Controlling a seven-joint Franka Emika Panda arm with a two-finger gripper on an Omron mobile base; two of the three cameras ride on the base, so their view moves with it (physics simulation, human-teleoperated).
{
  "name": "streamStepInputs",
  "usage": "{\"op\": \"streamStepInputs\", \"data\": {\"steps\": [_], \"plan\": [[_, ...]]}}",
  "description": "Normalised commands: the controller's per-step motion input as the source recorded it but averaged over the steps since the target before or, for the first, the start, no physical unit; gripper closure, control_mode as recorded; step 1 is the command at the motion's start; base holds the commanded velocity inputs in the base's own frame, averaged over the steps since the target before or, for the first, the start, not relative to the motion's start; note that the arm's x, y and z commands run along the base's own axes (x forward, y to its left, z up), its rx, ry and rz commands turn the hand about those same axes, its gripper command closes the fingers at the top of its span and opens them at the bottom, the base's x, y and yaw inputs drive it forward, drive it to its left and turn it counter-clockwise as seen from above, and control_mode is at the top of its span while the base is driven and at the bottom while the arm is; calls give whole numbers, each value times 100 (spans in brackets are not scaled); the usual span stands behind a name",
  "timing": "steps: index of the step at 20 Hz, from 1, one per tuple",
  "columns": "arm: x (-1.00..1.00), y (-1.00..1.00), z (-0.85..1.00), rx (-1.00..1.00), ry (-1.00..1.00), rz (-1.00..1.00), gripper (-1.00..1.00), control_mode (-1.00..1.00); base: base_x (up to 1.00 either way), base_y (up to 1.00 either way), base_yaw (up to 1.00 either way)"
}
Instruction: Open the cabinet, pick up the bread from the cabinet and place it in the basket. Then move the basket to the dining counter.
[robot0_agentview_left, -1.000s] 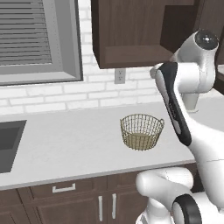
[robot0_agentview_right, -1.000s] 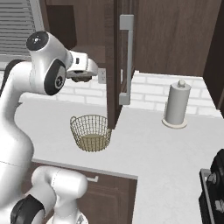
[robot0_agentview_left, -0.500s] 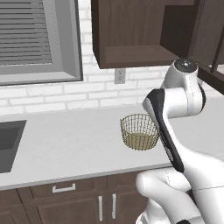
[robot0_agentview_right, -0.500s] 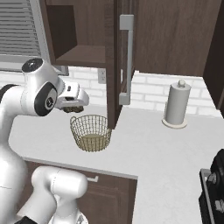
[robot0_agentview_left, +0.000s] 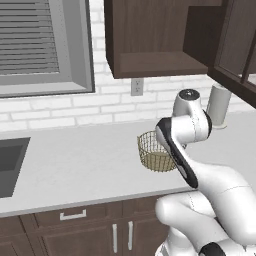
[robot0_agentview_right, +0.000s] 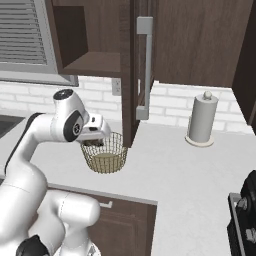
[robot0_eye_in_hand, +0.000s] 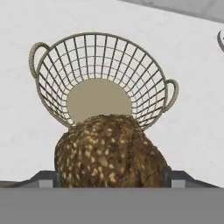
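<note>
- You see several cabinets, one with its door swung open toward you.
- One basket (robot0_eye_in_hand: 103, 78) sits upright, mouth up, near the worktop's (robot0_agentview_left: 75, 160) front edge.
- Your gripper (robot0_eye_in_hand: 111, 177) is clamped on the one bread (robot0_eye_in_hand: 109, 151), a rounded lump without clear long axis, just above the basket's rim.

Glossy white rounded arm segments with dark joint bands and grey caps.

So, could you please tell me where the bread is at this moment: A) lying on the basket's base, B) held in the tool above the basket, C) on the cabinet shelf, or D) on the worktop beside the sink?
B: the bread sits between the tool's fingertips, with the basket below it and its tan base bare.
</note>
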Motion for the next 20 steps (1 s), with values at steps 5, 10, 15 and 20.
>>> {"op": "streamStepInputs", "data": {"steps": [5,10,15,20], "plan": [[39,0,-42,0,11,0,100,-100,0,0,0],[38,0,-35,0,6,0,100,-100,0,0,0],[43,0,-47,0,5,0,100,-100,0,0,0],[29,-11,-25,0,0,0,100,-100,0,0,0]]}}
